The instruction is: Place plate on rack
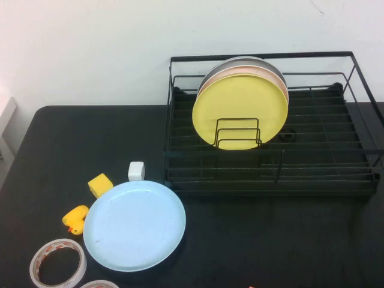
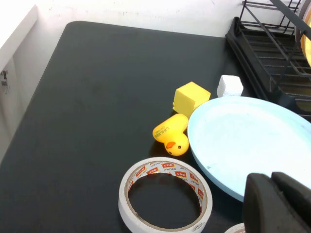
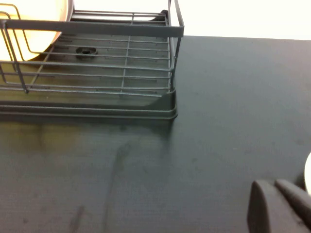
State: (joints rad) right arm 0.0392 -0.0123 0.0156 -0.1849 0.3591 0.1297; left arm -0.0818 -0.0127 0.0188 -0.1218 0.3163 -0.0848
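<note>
Your plate [image 1: 134,226] lies flat on the black counter [image 1: 270,240] at about 7 o'clock in the high view, light blue face up, apart from the rack [image 1: 270,174], which stands at about 2 o'clock. In the rack, a yellow plate [image 1: 240,111] stands on edge against a small wire divider [image 1: 237,133], with a pink plate [image 1: 271,77] and a grey plate [image 1: 240,60] stacked behind it. A white cube [image 1: 136,171] sits at the plate's 12 o'clock, just off its rim; a yellow block [image 1: 100,184] is near the rim at 10 o'clock, and a yellow duck [image 1: 75,219] rests just beside the rim at 9 o'clock. A tape roll [image 1: 57,263] lies at the plate's 8 o'clock, and the edge of a second roll [image 1: 99,284] shows at the high view's lower border. You see neither arm from above. Your left claw [image 2: 279,204] shows only as a dark tip in its wrist view, hanging above the plate's near rim beside the tape roll; it is shut. Your right claw [image 3: 279,206] likewise shows only a dark tip above bare counter, off the rack's corner, and it is shut too.
</note>
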